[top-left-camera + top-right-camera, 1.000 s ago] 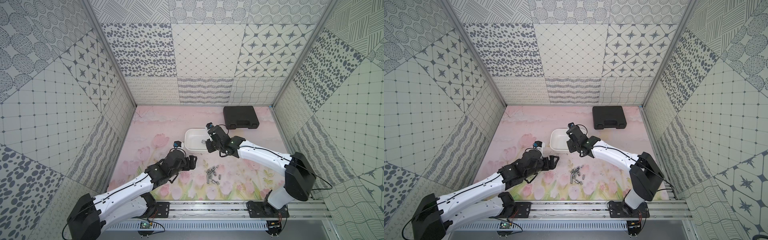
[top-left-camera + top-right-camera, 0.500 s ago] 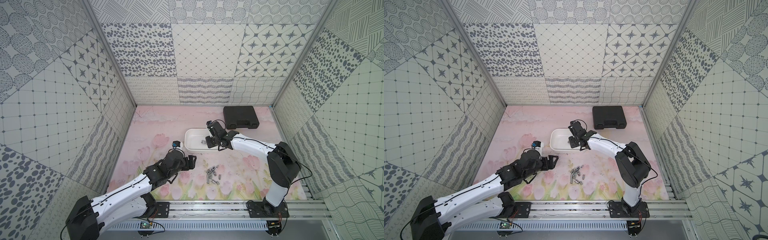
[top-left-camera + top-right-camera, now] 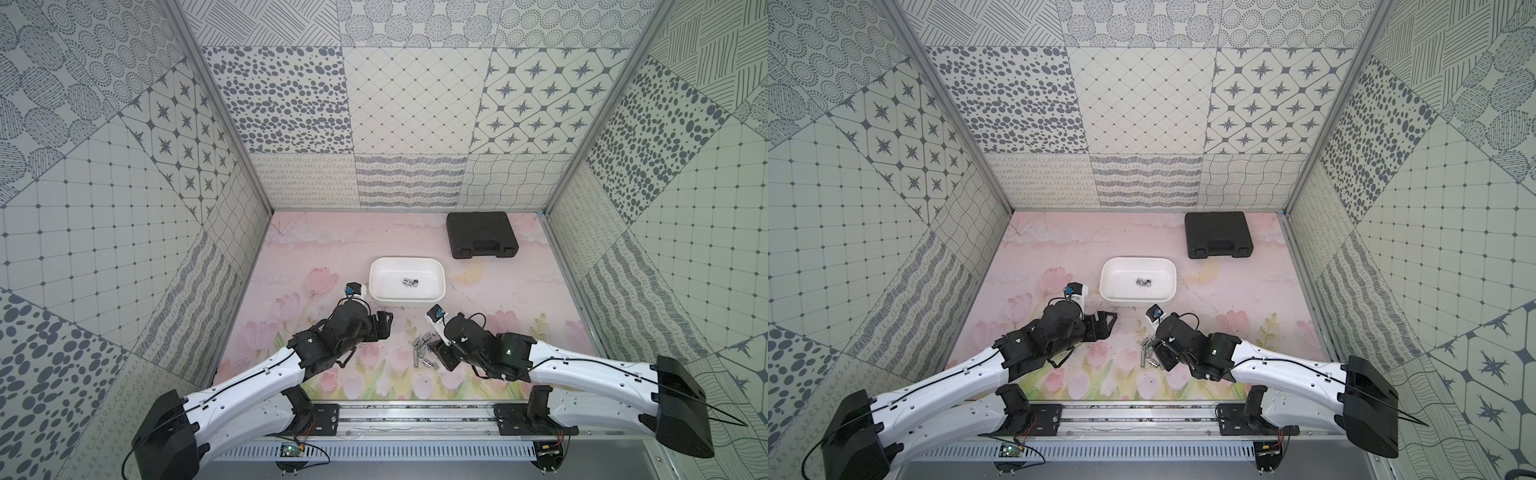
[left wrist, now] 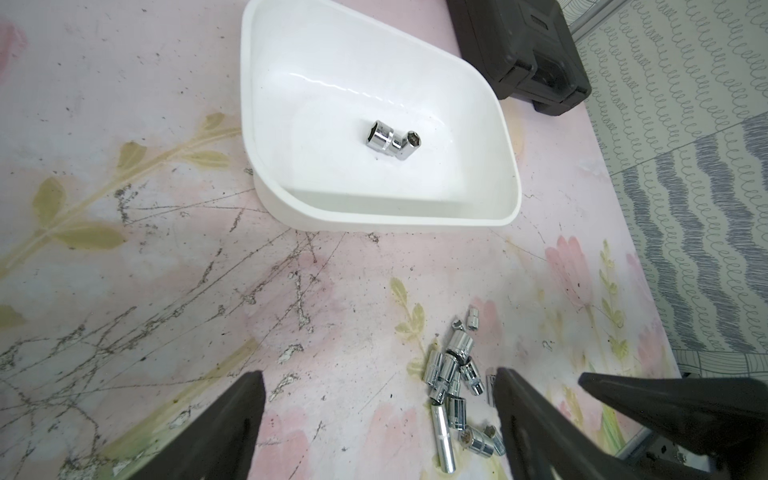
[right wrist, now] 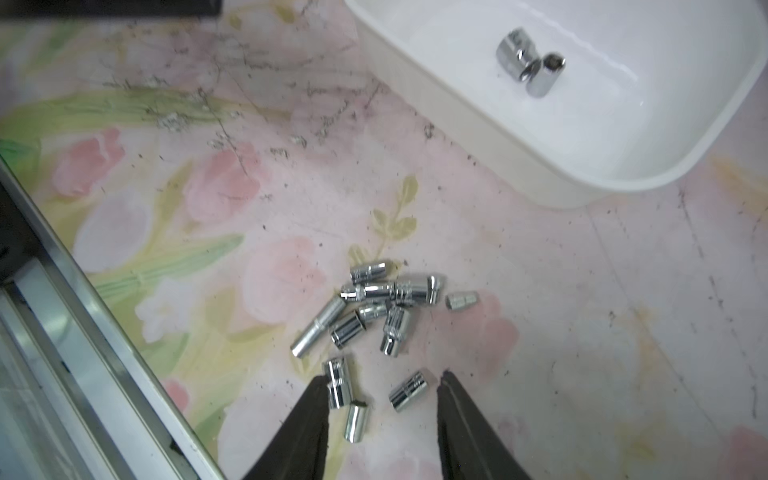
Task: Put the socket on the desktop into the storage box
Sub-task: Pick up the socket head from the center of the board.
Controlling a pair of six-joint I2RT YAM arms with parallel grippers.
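The white shallow plastic storage box (image 3: 430, 286) sits mid-surface. Its near rim is apart from the loose chrome sockets (image 3: 423, 353) clustered on the pink floral surface (image 3: 316, 257), and bare room lies to its left. Two chrome sockets (image 4: 392, 139) lie touching inside it. The black moulded case (image 3: 482, 235) stands far right, clear of the box.

The left pincer (image 4: 378, 372) is open and empty, left of the cluster. The right pincer (image 5: 382, 380) is open and empty. The right wrist view shows a short socket (image 5: 409, 390) between its tips.
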